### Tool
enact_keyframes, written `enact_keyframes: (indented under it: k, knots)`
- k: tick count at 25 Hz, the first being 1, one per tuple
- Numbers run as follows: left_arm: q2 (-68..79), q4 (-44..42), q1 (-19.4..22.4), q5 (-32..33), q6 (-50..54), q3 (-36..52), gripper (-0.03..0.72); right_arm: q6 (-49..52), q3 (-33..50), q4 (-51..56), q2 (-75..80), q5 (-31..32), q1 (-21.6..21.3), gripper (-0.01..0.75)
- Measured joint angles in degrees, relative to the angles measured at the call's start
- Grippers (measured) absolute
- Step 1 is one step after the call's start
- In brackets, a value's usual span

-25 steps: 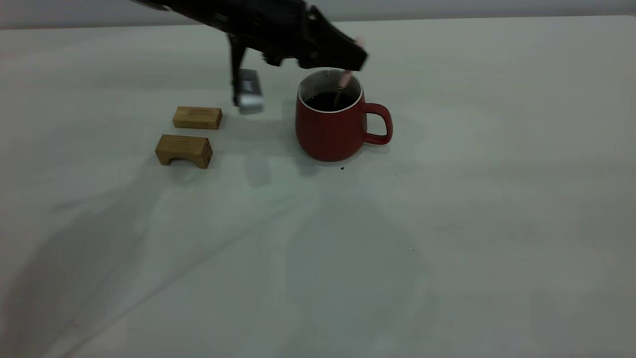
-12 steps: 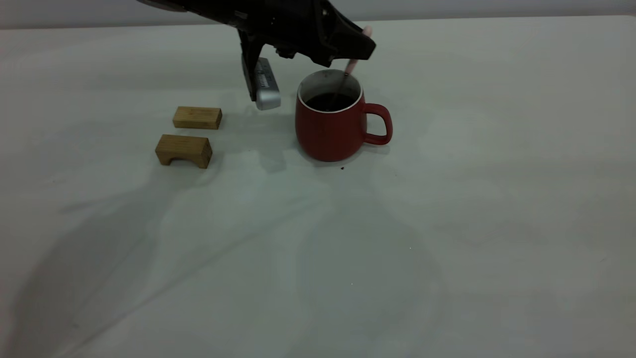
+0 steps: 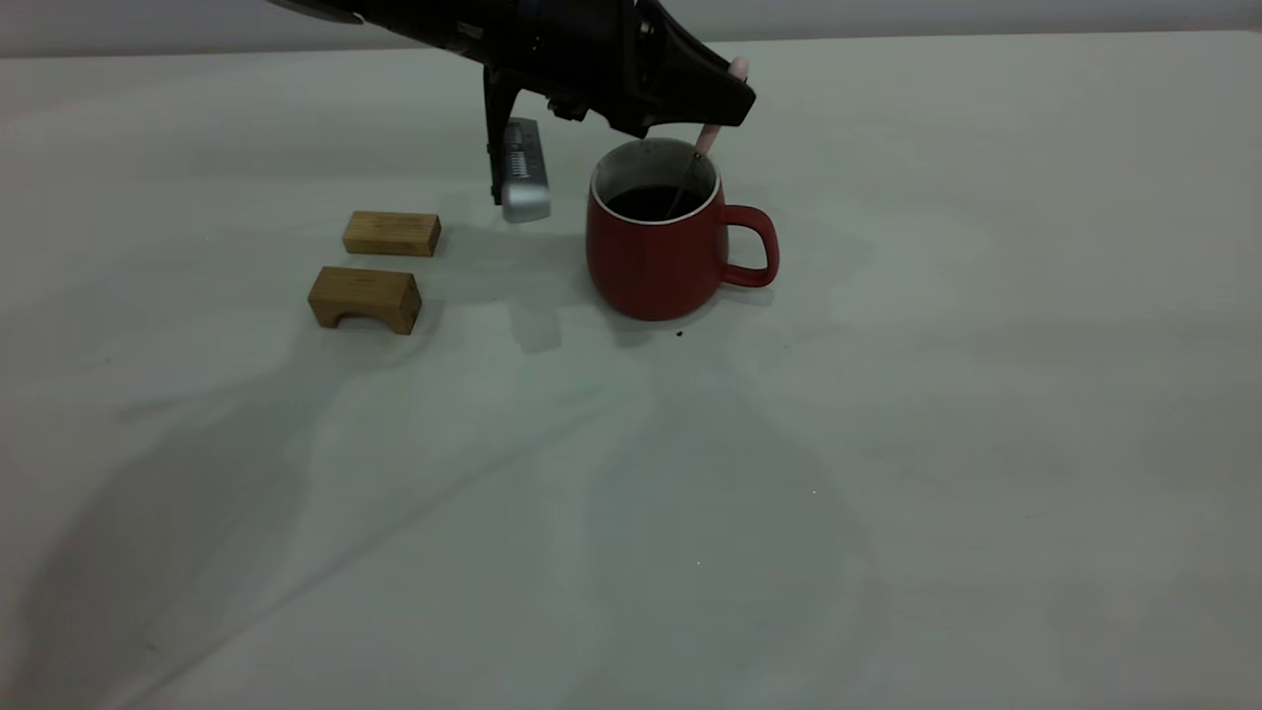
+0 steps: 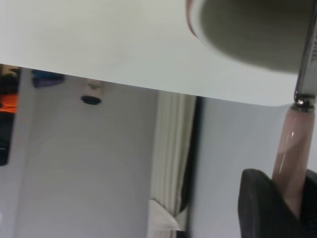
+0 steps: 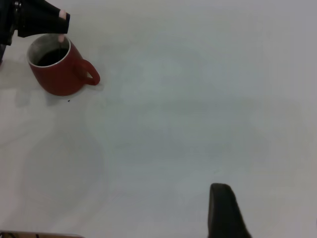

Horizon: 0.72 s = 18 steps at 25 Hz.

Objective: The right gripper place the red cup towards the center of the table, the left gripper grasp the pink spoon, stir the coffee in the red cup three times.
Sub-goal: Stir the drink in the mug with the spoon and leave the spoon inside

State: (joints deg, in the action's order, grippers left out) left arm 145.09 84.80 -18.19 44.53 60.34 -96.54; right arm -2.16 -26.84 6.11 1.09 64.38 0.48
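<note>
The red cup [image 3: 651,261] stands upright on the table [image 3: 887,444], its handle pointing right, with dark coffee [image 3: 646,202] inside. My left gripper [image 3: 735,104] hovers just above the cup's rim on the handle side, shut on the pink spoon [image 3: 710,136]. The spoon slants down into the cup and its metal neck reaches the coffee. In the left wrist view the pink spoon's handle [image 4: 292,144] sits pinched in the left gripper [image 4: 290,208], with the cup's rim [image 4: 198,25] beyond. My right gripper [image 5: 224,210] is far from the cup [image 5: 59,74], over bare table.
Two tan wooden blocks lie left of the cup: a flat one [image 3: 391,234] and an arch-shaped one [image 3: 365,298]. A few dark specks [image 3: 679,333] dot the table in front of the cup. Open table stretches to the right and front.
The left gripper rose a little and shifted right, toward the cup's handle side. The spoon moved with it across the coffee. The cup and blocks stayed put.
</note>
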Motion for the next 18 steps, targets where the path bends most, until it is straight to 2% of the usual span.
enact_keyframes:
  k: [3,7,9,14,18]
  knots:
    - [0.0,-2.66,0.19,1.38,0.0,0.0,0.219,0.0,0.0,0.0,0.0,0.0,0.0,0.479]
    - [-0.28,-7.68,0.19,2.01,-2.25,0.0,0.395,0.0,0.0,0.0,0.0,0.0,0.0,0.479]
    - [-1.16,-10.88,0.19,2.27,-5.2,0.0,0.451,0.0,0.0,0.0,0.0,0.0,0.0,0.479]
    - [-6.36,-24.36,0.19,5.56,-12.56,0.0,0.479,0.0,0.0,0.0,0.0,0.0,0.0,0.479]
    - [-12.68,-42.54,-0.14,12.5,-17.4,0.0,0.458,0.0,0.0,0.0,0.0,0.0,0.0,0.479]
